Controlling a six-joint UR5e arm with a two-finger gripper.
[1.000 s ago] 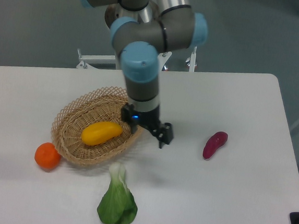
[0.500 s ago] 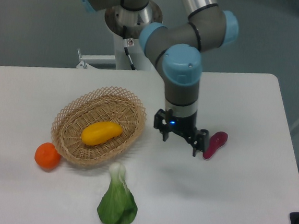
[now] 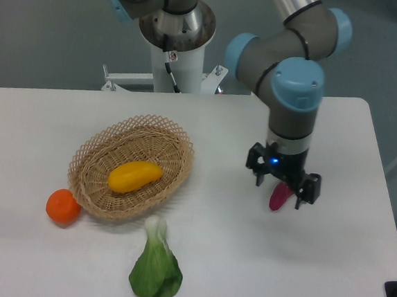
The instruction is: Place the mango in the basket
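The yellow-orange mango (image 3: pixel 135 175) lies inside the tan wicker basket (image 3: pixel 94 150) at the left of the table. My gripper (image 3: pixel 279 190) is far to the right of the basket, hanging high above the purple-red vegetable (image 3: pixel 278 196), which it partly hides. Its fingers stand apart with nothing held between them.
A round orange fruit (image 3: pixel 63 206) sits by the basket's lower left rim. A leafy green vegetable (image 3: pixel 155 266) lies in front of the basket near the table's front edge. The arm's base (image 3: pixel 174 42) stands behind the table.
The arm has swung right, from the basket's right rim to above the purple-red vegetable. The mango has stayed in the basket.
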